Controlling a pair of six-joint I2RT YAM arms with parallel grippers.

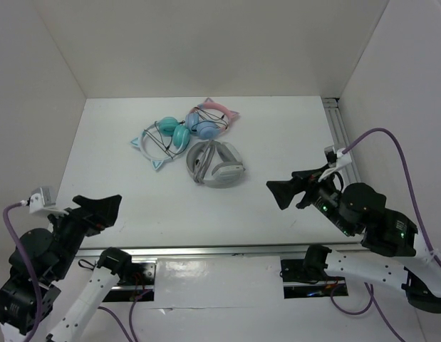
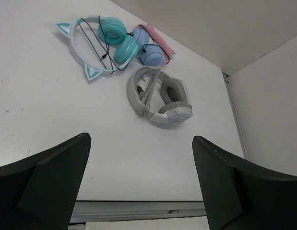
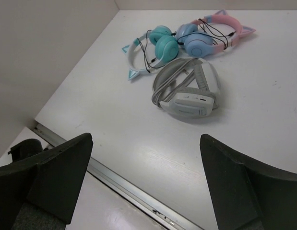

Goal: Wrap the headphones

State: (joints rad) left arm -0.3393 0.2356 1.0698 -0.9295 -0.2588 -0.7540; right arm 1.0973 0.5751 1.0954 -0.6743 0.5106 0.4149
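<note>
Three headphones: one teal pair [image 1: 177, 136], one blue-and-pink pair [image 1: 206, 127], one grey-white pair [image 1: 220, 169]

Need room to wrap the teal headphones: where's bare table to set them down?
Bare table runs along the near side, between the grey headphones and the near rail, and right of them up to the side rail. Crowded at back centre: the teal headphones, pink-blue headphones and grey ones lie bunched together.

Grey-white headphones [image 1: 227, 173] flat on white table [image 1: 135, 206]; blue-and-pink cat-ear headphones [image 1: 206, 127] just behind, towards the back wall.
</note>
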